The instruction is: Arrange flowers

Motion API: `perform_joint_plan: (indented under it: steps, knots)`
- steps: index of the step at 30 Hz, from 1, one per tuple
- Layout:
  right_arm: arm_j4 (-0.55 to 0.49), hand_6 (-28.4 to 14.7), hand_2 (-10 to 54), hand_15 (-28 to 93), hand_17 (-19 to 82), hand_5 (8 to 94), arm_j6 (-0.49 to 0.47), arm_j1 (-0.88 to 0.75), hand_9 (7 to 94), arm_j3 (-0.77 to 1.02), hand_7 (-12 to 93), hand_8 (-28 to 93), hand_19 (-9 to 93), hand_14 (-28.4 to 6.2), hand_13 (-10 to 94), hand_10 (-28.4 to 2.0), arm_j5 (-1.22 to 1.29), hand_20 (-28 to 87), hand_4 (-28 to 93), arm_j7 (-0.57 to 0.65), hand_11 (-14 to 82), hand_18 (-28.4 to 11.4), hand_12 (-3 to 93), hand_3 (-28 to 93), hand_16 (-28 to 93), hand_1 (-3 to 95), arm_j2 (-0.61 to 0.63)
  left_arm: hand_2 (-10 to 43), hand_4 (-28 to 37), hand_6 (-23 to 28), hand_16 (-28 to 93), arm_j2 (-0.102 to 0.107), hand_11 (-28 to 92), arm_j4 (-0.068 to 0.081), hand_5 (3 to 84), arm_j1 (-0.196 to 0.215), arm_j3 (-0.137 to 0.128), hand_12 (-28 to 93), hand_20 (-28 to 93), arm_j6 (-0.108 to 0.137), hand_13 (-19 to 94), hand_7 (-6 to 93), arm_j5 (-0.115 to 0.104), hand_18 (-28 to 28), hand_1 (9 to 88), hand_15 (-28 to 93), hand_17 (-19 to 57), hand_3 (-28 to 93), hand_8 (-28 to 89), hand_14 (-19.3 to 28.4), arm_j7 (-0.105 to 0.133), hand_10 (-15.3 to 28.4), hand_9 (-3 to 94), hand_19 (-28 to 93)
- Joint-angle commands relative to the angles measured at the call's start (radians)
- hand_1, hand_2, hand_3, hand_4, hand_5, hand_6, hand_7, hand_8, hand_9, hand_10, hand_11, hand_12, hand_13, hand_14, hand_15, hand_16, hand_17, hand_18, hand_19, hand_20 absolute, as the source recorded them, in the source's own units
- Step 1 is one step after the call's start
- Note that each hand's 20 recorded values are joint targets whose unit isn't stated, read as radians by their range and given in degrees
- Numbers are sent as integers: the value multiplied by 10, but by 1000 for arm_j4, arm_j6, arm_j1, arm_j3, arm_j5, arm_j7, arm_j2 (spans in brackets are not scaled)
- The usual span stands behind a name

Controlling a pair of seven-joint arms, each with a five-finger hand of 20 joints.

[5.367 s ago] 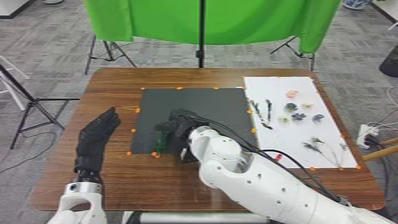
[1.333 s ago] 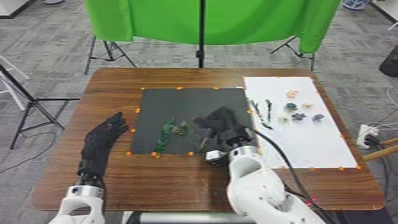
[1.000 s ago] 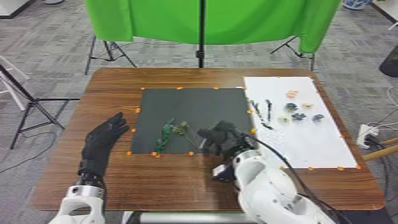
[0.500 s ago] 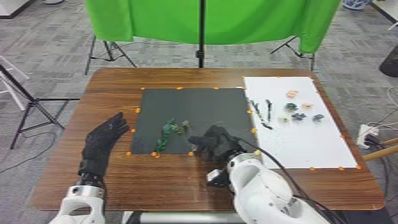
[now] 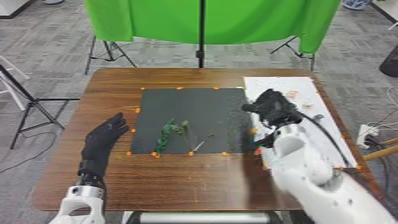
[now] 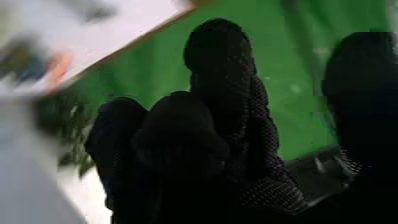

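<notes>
Hanging above the left edge of the white sheet (image 5: 336, 150), on the right half of the brown wooden surface (image 5: 160, 185), the right hand (image 5: 275, 108) has its fingers curled together, apparently holding nothing. The pale pink blossom (image 5: 291, 94) lies just right of the fingertips; the dusky blue-grey blossom (image 5: 318, 117) lies right of the hand, nearer the surface's right edge. The next pick probably calls for a rightward shift. The left hand (image 5: 107, 131), straight-fingered and empty, is farther off, left of the long green leafy stem (image 5: 165, 136), whose long axis points roughly from near edge to far.
</notes>
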Motion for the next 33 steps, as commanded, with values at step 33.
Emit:
perform_joint_plan:
  steps: [33]
  knots:
    - [244,-71,-95,635,697,747,-332,186,866,-260,144,-43,932,-25,915,-138,-130,627,-181,26,448,-103,288,546,343,316,17,4,-226,77,5,-18,141,3,427,35,-4,122,212,-27,287,43,10,139,263,243,48,656,-43,180,-19,134,376,107]
